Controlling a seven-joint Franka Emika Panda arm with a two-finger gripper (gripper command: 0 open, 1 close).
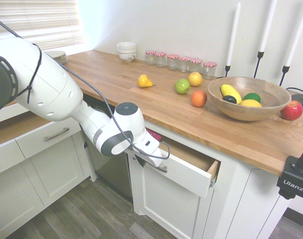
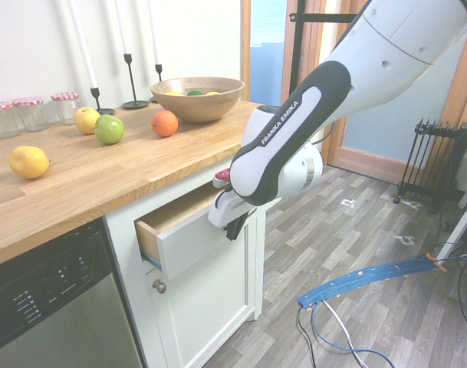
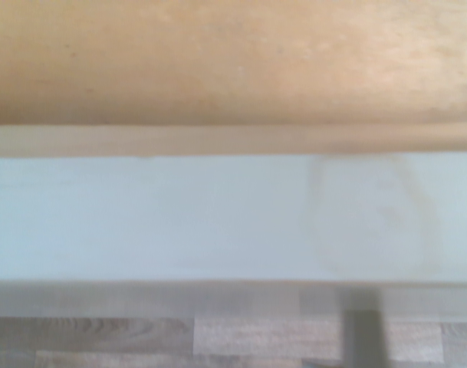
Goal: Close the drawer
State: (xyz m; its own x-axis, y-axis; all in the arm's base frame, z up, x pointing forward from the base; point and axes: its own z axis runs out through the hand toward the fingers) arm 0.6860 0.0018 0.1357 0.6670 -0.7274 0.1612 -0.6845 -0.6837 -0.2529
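The drawer (image 1: 186,175) under the wooden counter stands pulled out part-way, its flat white front (image 2: 189,244) facing the floor space and its pale wood side (image 1: 212,170) showing. My gripper (image 2: 235,224) is pressed against the outer face of the drawer front, near the silver handle (image 1: 160,169), with its dark fingers together and nothing between them. In the wrist view the white drawer front (image 3: 218,218) fills the middle as a blurred band. A small red thing (image 1: 154,134) shows on my own hand.
On the wooden counter (image 1: 226,129) are loose fruit, a wooden bowl (image 1: 248,102) of fruit, jars and candlesticks. A dishwasher (image 2: 41,307) sits beside the cabinet. A white cabinet door (image 1: 161,204) is below the drawer, and another white cabinet (image 1: 42,164) stands across the floor.
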